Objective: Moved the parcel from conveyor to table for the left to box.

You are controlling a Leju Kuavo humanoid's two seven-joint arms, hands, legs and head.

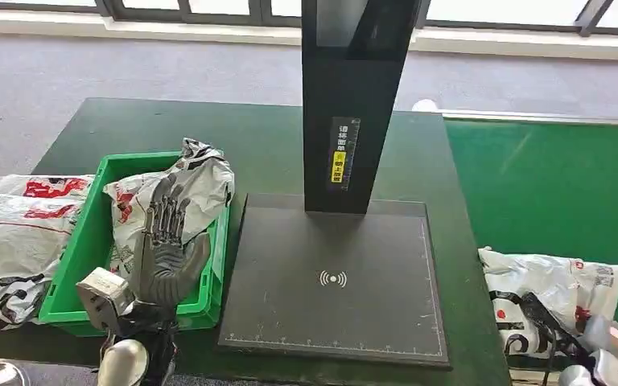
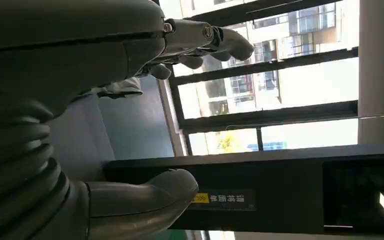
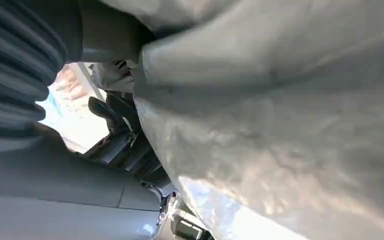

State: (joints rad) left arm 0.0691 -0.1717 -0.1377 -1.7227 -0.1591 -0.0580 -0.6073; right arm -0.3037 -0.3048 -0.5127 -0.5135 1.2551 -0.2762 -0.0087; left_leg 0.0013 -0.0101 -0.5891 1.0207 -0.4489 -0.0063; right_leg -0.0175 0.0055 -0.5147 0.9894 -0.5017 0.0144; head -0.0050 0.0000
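Observation:
A white printed parcel (image 1: pixel 563 281) lies on the green conveyor (image 1: pixel 547 185) at the right. My right hand (image 1: pixel 579 342) reaches onto it from below, dark fingers across its near end. In the right wrist view the parcel (image 3: pixel 280 125) presses close against my right hand (image 3: pixel 30 150), with the dark fingers (image 3: pixel 117 112) beside it. Another crumpled parcel (image 1: pixel 193 181) sits in the green bin (image 1: pixel 88 241) on the table's left side. My left hand (image 1: pixel 165 241) hovers just over it, fingers stretched out and holding nothing. The left wrist view shows that hand (image 2: pixel 55 100) with straight fingers (image 2: pixel 200 40).
A black scanner stand rises mid-table: a tall post (image 1: pixel 354 104) on a flat dark base plate (image 1: pixel 334 277). Several white parcels (image 1: pixel 16 233) are piled left of the bin. The dark green table (image 1: pixel 209 129) reaches back toward grey floor and windows.

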